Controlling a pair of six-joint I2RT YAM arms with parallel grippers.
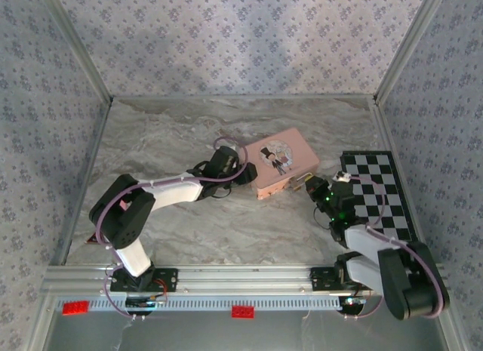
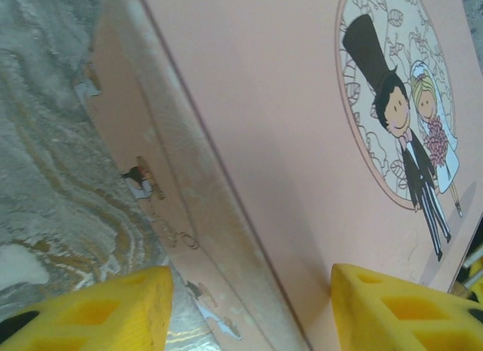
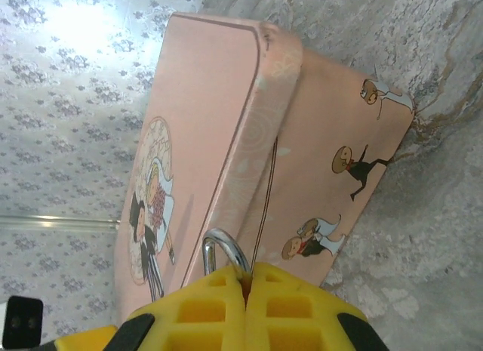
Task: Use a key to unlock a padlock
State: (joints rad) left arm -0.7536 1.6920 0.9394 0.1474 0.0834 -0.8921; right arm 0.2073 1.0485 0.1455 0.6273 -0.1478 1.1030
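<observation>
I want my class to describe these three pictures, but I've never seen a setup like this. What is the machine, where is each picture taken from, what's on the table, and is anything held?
These are two robot arms bolted to the near edge of a table: the left arm and the right arm. The wide picture comes from a fixed camera above and behind them. The other two come from a camera on each wrist, with that arm's yellow fingers at the bottom. On the marbled table lie a pink tin and a chequered mat. The left gripper stands open at the tin's edge. The right gripper is shut on a padlock, gripped by its silver shackle.
</observation>
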